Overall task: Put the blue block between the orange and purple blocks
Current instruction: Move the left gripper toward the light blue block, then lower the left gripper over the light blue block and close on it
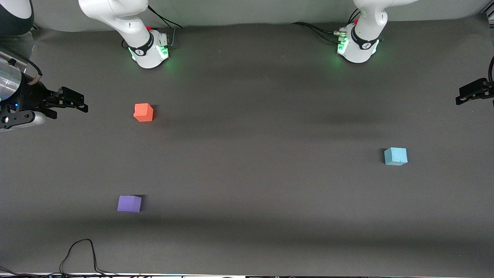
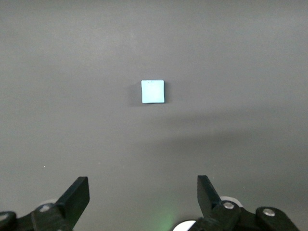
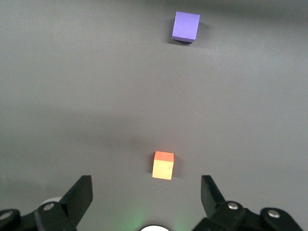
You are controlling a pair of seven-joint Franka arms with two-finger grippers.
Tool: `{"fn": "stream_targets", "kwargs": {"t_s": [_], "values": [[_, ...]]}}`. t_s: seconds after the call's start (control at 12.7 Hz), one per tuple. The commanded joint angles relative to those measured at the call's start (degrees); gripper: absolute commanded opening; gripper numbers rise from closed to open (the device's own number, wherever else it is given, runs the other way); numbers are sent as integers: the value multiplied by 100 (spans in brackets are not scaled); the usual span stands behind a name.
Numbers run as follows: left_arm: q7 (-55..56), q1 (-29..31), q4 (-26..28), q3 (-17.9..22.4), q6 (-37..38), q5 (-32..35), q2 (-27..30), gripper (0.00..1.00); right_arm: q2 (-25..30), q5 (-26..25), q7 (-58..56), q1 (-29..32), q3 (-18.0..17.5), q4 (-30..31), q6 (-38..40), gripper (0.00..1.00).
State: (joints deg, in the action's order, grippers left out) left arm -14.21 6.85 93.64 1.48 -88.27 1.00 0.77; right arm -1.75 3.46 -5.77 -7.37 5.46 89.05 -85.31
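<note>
The light blue block [image 1: 395, 156] rests on the dark mat toward the left arm's end of the table; in the left wrist view the blue block [image 2: 153, 91] lies well ahead of my left gripper [image 2: 143, 185], which is open and empty. My left gripper [image 1: 463, 95] hovers at that end's edge. Toward the right arm's end sit the orange block [image 1: 143, 112] and, nearer the front camera, the purple block [image 1: 129, 203]. My right gripper [image 1: 79, 102] hovers open at that end. In the right wrist view the orange block [image 3: 163, 165] is just ahead of the right gripper [image 3: 146, 185], with the purple block [image 3: 186, 27] farther off.
Both arm bases [image 1: 148, 52] [image 1: 359, 48] stand along the table edge farthest from the front camera. A black cable [image 1: 79, 253] loops onto the mat at the edge nearest the front camera, toward the right arm's end. A broad stretch of bare mat [image 1: 262, 154] separates the blue block from the other two.
</note>
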Motion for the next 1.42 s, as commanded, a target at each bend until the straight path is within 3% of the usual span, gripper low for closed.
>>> {"fn": "stream_targets", "kwargs": {"t_s": [0.0,0.16,0.47,1.03,1.34], "values": [[-73,-60,706,-51,-497,66,327,100,-63,-3,6,-2,-1,-125,94,100],[-73,-61,1224,-52,-1049,58,293,100,-80,-3,14,-2,-10,-133,94,100],[-82,-25,2420,-43,-2841,58,-84,100,-80,-3,23,-10,-19,-125,85,100],[-100,-25,2510,-43,-4671,67,-1666,100,-89,14,14,16,-10,-212,-64,100],[-91,-60,2703,-43,-5700,67,-2211,100,-89,14,6,42,61,-248,-65,100]]}}
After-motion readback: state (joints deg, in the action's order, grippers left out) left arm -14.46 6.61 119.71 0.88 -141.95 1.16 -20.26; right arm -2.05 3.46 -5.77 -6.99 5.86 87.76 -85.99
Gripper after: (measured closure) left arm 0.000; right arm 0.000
